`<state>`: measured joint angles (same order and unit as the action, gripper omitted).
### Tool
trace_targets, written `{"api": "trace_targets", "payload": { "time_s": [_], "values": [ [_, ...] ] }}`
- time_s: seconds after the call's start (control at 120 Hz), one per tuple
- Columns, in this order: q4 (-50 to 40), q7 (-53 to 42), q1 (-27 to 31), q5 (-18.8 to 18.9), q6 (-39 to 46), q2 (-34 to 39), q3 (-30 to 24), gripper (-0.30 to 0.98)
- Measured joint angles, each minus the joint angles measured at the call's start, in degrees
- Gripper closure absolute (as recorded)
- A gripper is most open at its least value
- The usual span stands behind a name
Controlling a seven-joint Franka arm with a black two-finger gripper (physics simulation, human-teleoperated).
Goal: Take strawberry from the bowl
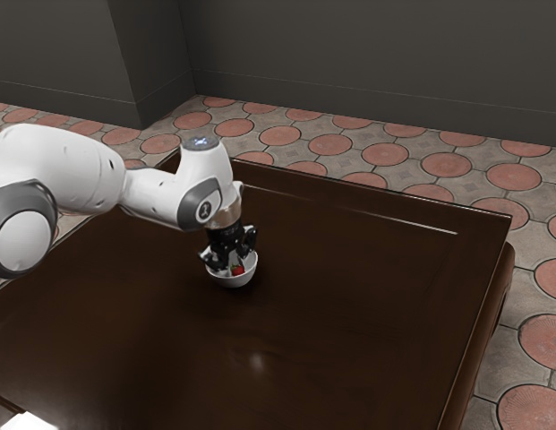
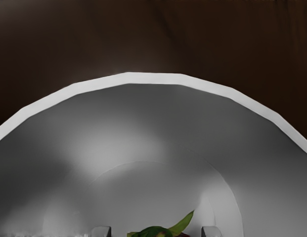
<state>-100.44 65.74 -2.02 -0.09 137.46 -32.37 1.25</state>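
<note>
- At the exterior view's left, the white arm [image 1: 72, 166] is reaching in over the table [image 1: 367, 296], its forearm running toward the exterior view's right and its hand pointing down; in the near left corner of that view, a bright white patch [image 1: 29, 421] is showing.
- Further along, the black gripper [image 1: 230, 263] is reaching down into the bowl; its fingers [image 2: 101, 231] are standing spread, one on either side of the strawberry, with a gap showing between each fingertip and the green leaves [image 2: 155, 231].
- Just under the hand, the white bowl [image 1: 233, 281] is sitting upright on the dark brown tabletop; its pale rim is curving around the fingertips, and its grey inner wall is catching soft light.
- Inside that bowl, the red strawberry [image 1: 239, 270] is lying low between the open fingers; one pointed leaf is sticking out from its green top toward one fingertip.
- Toward the exterior view's right, the tabletop is stretching away to a raised edge; beyond it, the floor [image 1: 448, 165] is showing round reddish tiles set among grey ones, and a dark grey wall [image 1: 376, 54] is rising behind.
</note>
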Motion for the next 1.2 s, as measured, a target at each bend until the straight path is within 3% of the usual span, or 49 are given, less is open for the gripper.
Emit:
{"api": "trace_targets", "payload": {
  "time_s": [0.225, 0.45, 0.583, 0.833, 0.967, 1.017, 1.1, 1.2],
  "values": [
    [-1.6, 3.4, 0.0, 0.6, -0.4, 1.8, 0.0, 0.72],
    [-1.5, 6.0, -2.9, 0.8, -3.5, 8.6, -0.4, 0.78],
    [4.9, 7.3, -6.0, 0.8, -4.0, 2.6, -7.3, 0.79],
    [6.2, 7.7, -6.6, 3.7, 0.5, 1.5, -8.5, 0.33],
    [5.8, 7.7, -6.6, 4.0, 1.2, 2.0, -8.1, 0.18],
    [4.5, 7.7, -6.7, 4.4, -2.0, 6.6, -5.5, 0.14],
    [2.6, 6.7, -4.6, 8.1, -14.6, 22.3, 1.1, 0.1],
    [5.3, -5.3, 3.0, 10.8, -25.2, 31.2, 11.7, 0.06]
  ]
}}
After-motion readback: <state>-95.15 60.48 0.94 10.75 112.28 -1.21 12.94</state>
